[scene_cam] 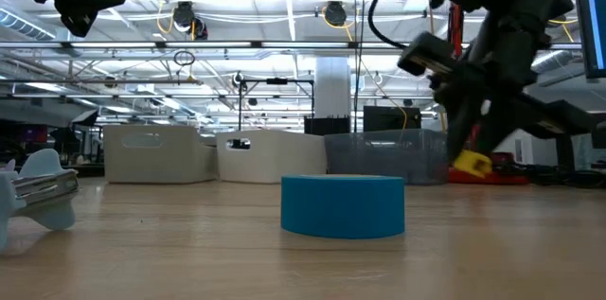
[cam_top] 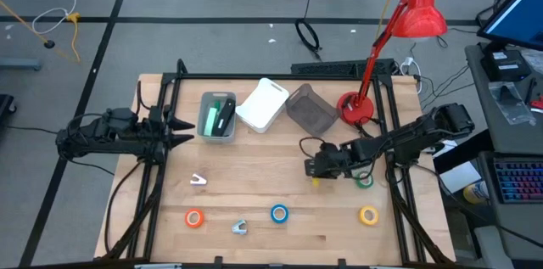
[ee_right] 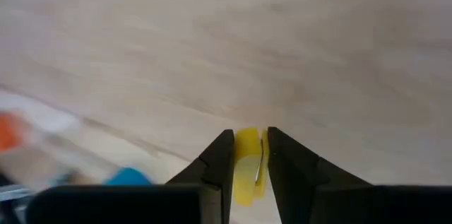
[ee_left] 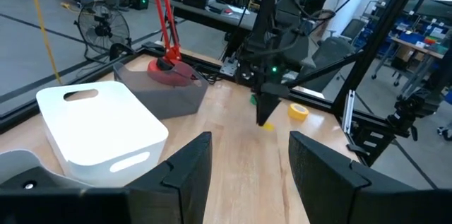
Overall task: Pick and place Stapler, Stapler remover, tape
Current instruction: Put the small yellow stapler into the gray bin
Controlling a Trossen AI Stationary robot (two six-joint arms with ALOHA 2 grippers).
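My right gripper hovers over the table's middle right, slanting down, shut on a small yellow thing; what it is I cannot tell. Orange tape, blue tape and yellow tape lie flat along the near side, and green tape lies under the right arm. A grey-blue stapler remover lies near the front edge, and a whitish one farther left. The stapler lies in a grey bin. My left gripper waits open at the left, above the table. My right gripper pinches the small yellow thing between its two fingers, which come from above, slanting down toward the table's left. The yellow thing hangs at the fingertips, lifted clear of the table.
A white bin and a dark see-through bin stand at the back beside the grey one. A red desk lamp stands at the back right. Bare wood lies between the bins and the row of tapes.
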